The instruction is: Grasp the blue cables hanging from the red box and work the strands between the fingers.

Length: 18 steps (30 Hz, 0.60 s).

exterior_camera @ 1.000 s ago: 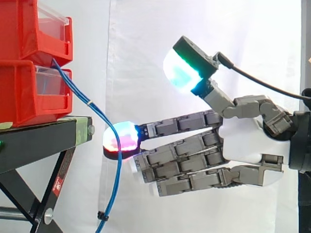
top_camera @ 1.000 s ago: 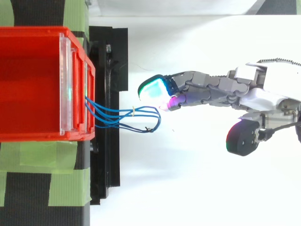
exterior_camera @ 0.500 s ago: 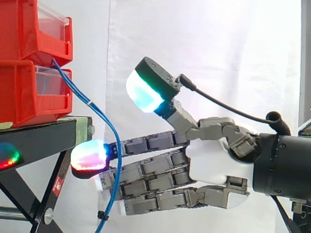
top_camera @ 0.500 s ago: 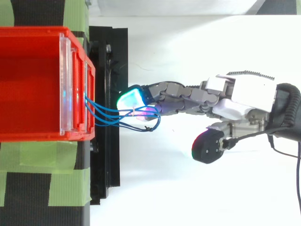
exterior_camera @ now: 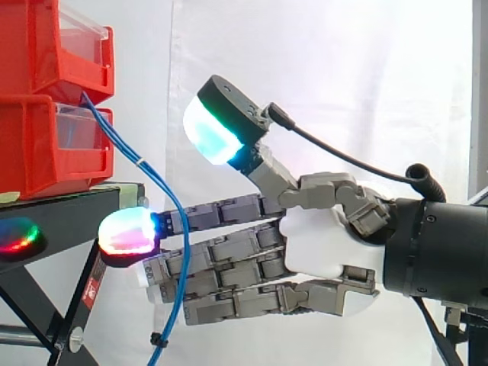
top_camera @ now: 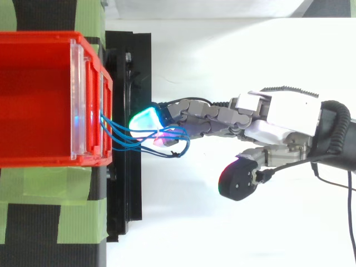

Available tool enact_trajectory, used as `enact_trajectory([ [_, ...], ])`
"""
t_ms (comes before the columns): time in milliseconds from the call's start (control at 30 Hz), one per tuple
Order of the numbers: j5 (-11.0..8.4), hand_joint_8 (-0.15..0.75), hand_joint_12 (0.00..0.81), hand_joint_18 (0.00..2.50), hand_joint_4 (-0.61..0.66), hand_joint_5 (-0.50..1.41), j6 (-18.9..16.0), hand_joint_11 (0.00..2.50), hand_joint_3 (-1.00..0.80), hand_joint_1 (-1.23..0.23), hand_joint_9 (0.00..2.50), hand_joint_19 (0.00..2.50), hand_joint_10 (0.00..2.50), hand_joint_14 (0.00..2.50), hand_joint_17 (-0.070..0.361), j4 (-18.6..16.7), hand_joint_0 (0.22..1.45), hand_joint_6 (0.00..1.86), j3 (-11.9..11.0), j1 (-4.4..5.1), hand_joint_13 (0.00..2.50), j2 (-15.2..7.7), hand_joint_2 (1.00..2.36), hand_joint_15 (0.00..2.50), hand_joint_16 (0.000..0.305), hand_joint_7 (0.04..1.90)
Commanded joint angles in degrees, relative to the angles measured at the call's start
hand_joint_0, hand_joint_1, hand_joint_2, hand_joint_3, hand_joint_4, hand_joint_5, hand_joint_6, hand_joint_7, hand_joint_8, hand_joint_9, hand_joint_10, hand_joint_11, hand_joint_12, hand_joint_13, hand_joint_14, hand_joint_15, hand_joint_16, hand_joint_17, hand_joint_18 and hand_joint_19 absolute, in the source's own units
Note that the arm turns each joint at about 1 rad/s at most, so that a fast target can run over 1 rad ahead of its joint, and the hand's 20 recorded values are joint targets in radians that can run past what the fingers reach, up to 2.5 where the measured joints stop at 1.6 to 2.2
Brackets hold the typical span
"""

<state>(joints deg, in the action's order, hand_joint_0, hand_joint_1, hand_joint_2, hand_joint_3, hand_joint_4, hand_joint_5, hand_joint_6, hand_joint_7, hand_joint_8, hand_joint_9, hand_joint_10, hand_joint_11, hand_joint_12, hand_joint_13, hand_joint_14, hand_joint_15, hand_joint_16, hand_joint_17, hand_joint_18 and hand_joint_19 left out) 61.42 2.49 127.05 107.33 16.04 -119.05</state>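
As the blue cables (exterior_camera: 139, 161) drop steeply from the red bin (exterior_camera: 46, 53) past the stand's (exterior_camera: 69, 213) front edge, the robot hand (exterior_camera: 320, 244) lies level across them, fingers (exterior_camera: 229, 255) straight, thumb lifted wide, nothing pinched.

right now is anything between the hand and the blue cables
Nothing visible does. The hand holds its straight fingers at the cables, and in the side view strands cross in front of them. The thumb stands raised above, apart from the strands.
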Motion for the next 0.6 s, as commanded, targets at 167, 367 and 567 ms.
enact_trajectory([
  [167, 0.28, 0.374, 0.412, 0.0, 0.24, -0.26, 1.4, 0.18, -1.0, -0.53, 0.26, 0.05, 0.0, 0.01, 0.173, -1.8, 0.71, 0.01, -0.7, -0.4, 0.08, -2.1, 1.0, 0.23, 0.077, 0.71],
  [367, 0.45, 0.348, 0.397, 0.0, 0.22, -0.31, 1.5, 0.14, -1.0, -0.49, 0.15, 0.08, 0.0, 0.01, 0.17, -2.2, 0.7, 0.01, -0.9, -0.4, 0.0, -2.1, 1.0, 0.25, 0.075, 0.73],
  [567, 0.28, 0.347, 0.395, 0.0, 0.21, -0.33, 2.6, 0.12, -1.0, -0.49, 0.13, 0.08, 0.0, 0.01, 0.17, -2.2, 0.7, 0.01, -1.7, -0.49, 0.0, -2.1, 1.0, 0.25, 0.076, 0.72],
])
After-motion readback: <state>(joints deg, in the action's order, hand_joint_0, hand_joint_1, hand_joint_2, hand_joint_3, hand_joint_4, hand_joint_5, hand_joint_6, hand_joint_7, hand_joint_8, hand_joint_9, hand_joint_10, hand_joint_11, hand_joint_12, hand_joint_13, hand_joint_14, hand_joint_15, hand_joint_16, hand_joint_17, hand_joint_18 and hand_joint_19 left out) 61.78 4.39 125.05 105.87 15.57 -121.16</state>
